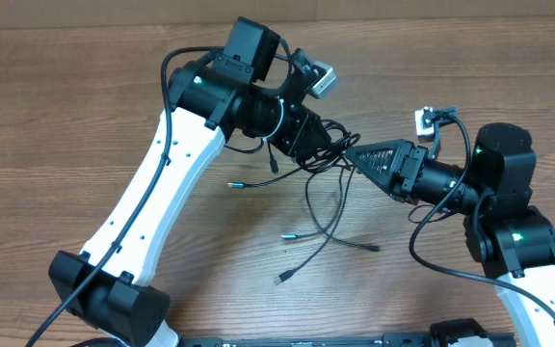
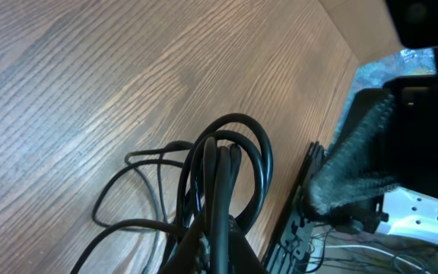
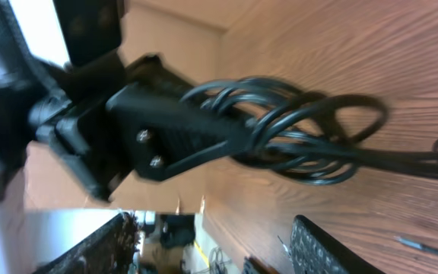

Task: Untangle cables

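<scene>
The cables (image 2: 220, 183) are being held as a looped bundle well above the wooden table (image 1: 85, 87), near its middle, between the two arms. The bundle is being clamped by the left gripper (image 1: 326, 146), whose jaws are being pressed together on several strands at once. The right gripper (image 1: 356, 154) is being pointed at the same knot from the opposite side, its tip just beside the left one. Its jaws are being held apart, and no strand is being shown between them.

From the knot, loose strands are being let down onto the table toward the arms' bases and are being spread out there. One plug tip (image 1: 287, 234) (a pale, silvery-looking one) is lying clear of the rest. The knot is being crowded from above and from the left by the bulky black wrist of the left arm (image 1: 152, 183), which is being stretched across the table over it.

The trailing ends and plugs are being shown most fully by the overhead view. The loops arching beyond the left gripper are being shown close up by the left wrist view, with a textured pad (image 2: 356, 171) of the right gripper near them on the right. The clamp itself is being shown plainly only by the right wrist view. There the strands are being pinched at the black tip, and two pads of the right gripper are being seen at the bottom edge, well apart.
</scene>
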`<state>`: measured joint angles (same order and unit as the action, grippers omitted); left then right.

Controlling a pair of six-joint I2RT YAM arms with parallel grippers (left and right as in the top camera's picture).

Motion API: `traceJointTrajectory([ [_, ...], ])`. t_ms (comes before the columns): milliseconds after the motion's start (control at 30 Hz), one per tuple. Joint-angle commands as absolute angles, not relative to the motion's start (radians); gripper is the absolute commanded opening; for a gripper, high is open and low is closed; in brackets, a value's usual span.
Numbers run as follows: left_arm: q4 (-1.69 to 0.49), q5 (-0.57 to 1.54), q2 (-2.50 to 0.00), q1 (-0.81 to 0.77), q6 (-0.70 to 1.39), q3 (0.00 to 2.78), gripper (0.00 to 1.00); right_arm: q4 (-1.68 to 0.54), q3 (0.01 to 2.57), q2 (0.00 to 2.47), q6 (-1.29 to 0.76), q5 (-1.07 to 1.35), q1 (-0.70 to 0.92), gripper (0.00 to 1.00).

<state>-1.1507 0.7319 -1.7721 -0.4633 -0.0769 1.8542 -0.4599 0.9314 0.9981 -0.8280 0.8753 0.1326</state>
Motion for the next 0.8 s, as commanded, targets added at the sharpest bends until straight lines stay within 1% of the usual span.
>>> traceJointTrajectory([
  [0, -1.142, 0.784, -1.749, -0.466, -0.044, 1.873, 0.04, -0.458, 0.949, 1.005, -0.892, 0.773, 0.135, 0.63],
  [100, -1.132, 0.841, -1.749, -0.467, -0.044, 1.873, 0.04, -0.458, 0.949, 1.015, -0.917, 0.748, 0.135, 0.57],
  [400, -1.09, 0.823, -1.749, -0.55, -0.026, 1.873, 0.04, -0.455, 0.949, 1.071, -0.916, 0.748, 0.135, 0.55],
  [467, -1.085, 0.801, -1.749, -0.571, -0.025, 1.873, 0.04, -0.455, 0.949, 1.078, -0.912, 0.746, 0.135, 0.46],
  [500, -1.085, 0.801, -1.749, -0.576, -0.024, 1.873, 0.04, -0.457, 0.949, 1.078, -0.912, 0.733, 0.135, 0.38],
  [533, -1.083, 0.802, -1.749, -0.58, -0.021, 1.873, 0.04, -0.459, 0.949, 1.078, -0.912, 0.725, 0.135, 0.33],
  [600, -1.081, 0.802, -1.749, -0.583, -0.021, 1.873, 0.04, -0.459, 0.949, 1.078, -0.913, 0.71, 0.135, 0.19],
  [667, -1.076, 0.805, -1.749, -0.583, -0.017, 1.873, 0.04, -0.459, 0.949, 1.078, -0.913, 0.698, 0.135, 0.11],
  [767, -1.069, 0.84, -1.749, -0.583, -0.011, 1.873, 0.04, -0.473, 0.949, 1.078, -0.913, 0.669, 0.135, 0.09],
])
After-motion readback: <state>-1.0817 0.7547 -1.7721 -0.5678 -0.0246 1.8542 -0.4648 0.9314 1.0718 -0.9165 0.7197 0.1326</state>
